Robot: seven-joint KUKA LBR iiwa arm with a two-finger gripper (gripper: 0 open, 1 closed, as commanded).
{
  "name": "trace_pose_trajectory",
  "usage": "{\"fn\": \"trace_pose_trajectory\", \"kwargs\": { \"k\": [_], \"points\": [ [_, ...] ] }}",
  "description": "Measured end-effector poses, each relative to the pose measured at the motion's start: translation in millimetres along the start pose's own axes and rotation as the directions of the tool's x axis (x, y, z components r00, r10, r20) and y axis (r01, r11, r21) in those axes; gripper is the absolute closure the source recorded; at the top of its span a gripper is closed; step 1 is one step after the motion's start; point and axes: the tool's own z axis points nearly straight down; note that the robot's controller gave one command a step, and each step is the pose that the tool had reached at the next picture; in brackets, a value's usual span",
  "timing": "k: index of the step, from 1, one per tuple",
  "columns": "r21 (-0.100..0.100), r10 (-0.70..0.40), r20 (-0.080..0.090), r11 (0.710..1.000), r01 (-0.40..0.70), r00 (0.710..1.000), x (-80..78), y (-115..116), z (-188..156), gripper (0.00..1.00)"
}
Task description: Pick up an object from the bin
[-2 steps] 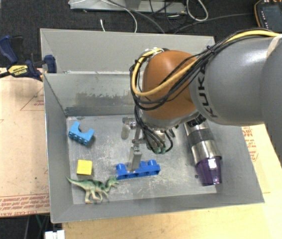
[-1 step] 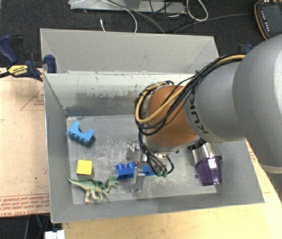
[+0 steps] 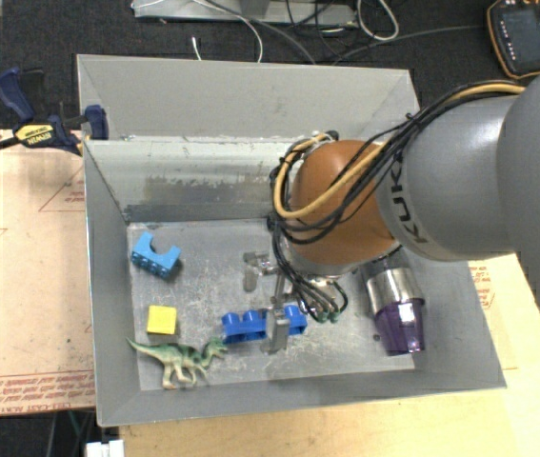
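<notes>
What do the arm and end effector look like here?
The arm is a fat, rounded grey link with black KUKA lettering. An orange-brown dome cover sits at the wrist, with yellow and black cables looped over it. The end effector has two slim grey metal fingers.

Left in the grey metal bin [image 3: 193, 174]: blue notched plastic block [image 3: 155, 257] far, yellow plastic cube [image 3: 162, 320] behind near green toy dinosaur [image 3: 179, 358]; blue plastic brick [image 3: 245, 327] centre, purple-capped metal cylinder [image 3: 397, 318] right.

End effector [image 3: 264, 305] — low over blue brick [image 3: 243, 327]
</notes>
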Motion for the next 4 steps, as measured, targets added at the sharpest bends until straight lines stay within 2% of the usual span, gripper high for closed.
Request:
{"fn": "trace_pose_trajectory", "kwargs": {
  "k": [1,2,3,4],
  "points": [
    [0.004,0.108,-0.02,0.994,-0.108,0.994,0.7,-2,49,0.0],
    [-0.001,0.032,0.001,0.999,-0.032,0.999,12.0,-3,53,0.0],
    [0.001,0.099,-0.016,0.995,-0.099,0.995,1.4,-1,50,1.0],
    [0.001,0.1,-0.016,0.995,-0.1,0.995,1.5,-1,50,1.0]
  ]
}}
